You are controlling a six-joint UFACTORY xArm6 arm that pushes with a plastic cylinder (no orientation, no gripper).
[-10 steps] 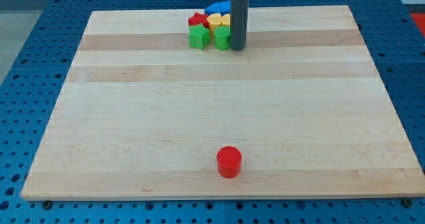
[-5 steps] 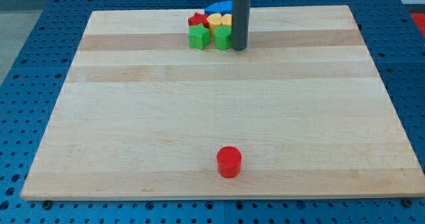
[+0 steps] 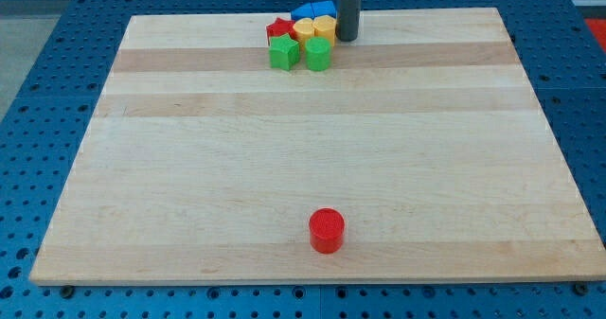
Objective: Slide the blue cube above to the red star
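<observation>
Tip: our tip (image 3: 347,39) rests just right of the yellow blocks (image 3: 316,28); we carry no jaws.
Blue cube (image 3: 315,12): top of cluster, up-right of the red star (image 3: 280,28).
Surface (image 3: 303,168): green blocks (image 3: 300,53), red cylinder (image 3: 327,230).

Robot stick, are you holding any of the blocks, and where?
No, nothing is held. My tip only pushes; it stands at the right of the cluster, beside the yellow block and blue block.

A tight cluster crowds the board's (image 3: 189,168) top edge: red star (image 3: 279,27), blue cube (image 3: 318,12), yellow blocks (image 3: 315,28), green star (image 3: 283,52) and green block (image 3: 318,55), touching. My tip (image 3: 347,38) stands just right of them. A red cylinder (image 3: 327,231) sits alone near the bottom.
</observation>
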